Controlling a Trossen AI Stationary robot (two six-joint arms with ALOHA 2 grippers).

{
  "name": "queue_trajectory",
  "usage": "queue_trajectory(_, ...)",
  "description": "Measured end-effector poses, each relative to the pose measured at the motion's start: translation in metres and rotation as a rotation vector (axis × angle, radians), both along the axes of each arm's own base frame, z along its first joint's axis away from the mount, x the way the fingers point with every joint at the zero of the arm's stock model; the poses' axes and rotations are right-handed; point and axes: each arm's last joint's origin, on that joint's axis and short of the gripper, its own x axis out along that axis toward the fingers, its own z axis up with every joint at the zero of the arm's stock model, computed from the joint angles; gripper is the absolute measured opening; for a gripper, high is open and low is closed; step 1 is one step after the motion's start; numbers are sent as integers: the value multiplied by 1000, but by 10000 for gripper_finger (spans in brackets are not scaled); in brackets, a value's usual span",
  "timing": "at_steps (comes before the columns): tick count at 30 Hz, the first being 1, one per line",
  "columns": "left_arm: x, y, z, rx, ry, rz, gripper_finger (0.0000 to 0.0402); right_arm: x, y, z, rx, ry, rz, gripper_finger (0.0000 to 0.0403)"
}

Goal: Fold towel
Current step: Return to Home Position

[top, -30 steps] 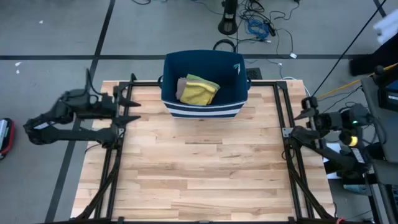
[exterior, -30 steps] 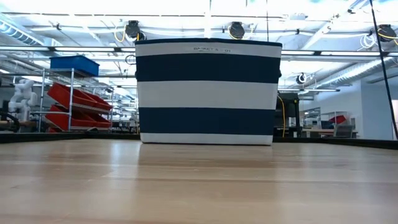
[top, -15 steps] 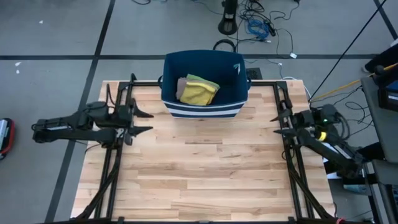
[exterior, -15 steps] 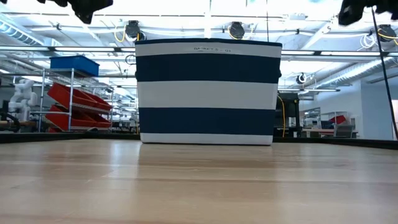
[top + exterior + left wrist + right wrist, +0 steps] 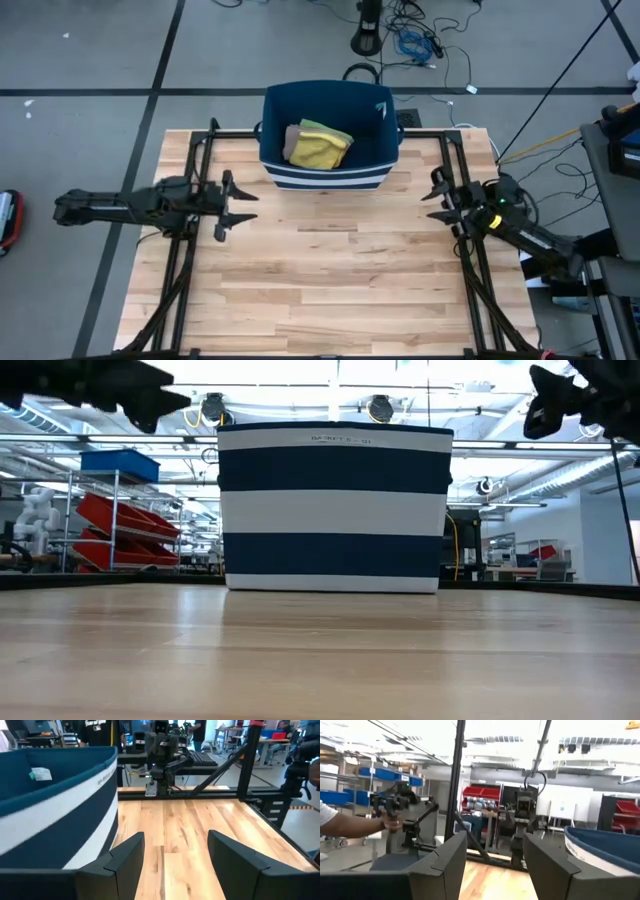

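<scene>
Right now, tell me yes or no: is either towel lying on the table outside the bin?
No, the high view shows the yellow-green towel and the brown towel inside the blue bin.

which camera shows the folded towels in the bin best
The high view: it looks down into the blue bin, where the yellow-green towel lies on a brown towel. The low and wrist views show only the bin's walls, no towels.

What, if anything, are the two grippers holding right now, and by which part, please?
Nothing is held: the left gripper and right gripper are both open and empty; the towels lie in the blue bin.
</scene>
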Motion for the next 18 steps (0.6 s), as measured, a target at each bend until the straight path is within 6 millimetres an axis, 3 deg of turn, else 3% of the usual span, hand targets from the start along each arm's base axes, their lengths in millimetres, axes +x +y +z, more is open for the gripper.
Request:
queue_trajectory(4,2,0,-13,-15,14,7,225,4,-2,-13,36,42,2,180)
queue_trajectory(18,1,0,-19,-45,52,2,225,9,-5,-28,73,169,-44,180)
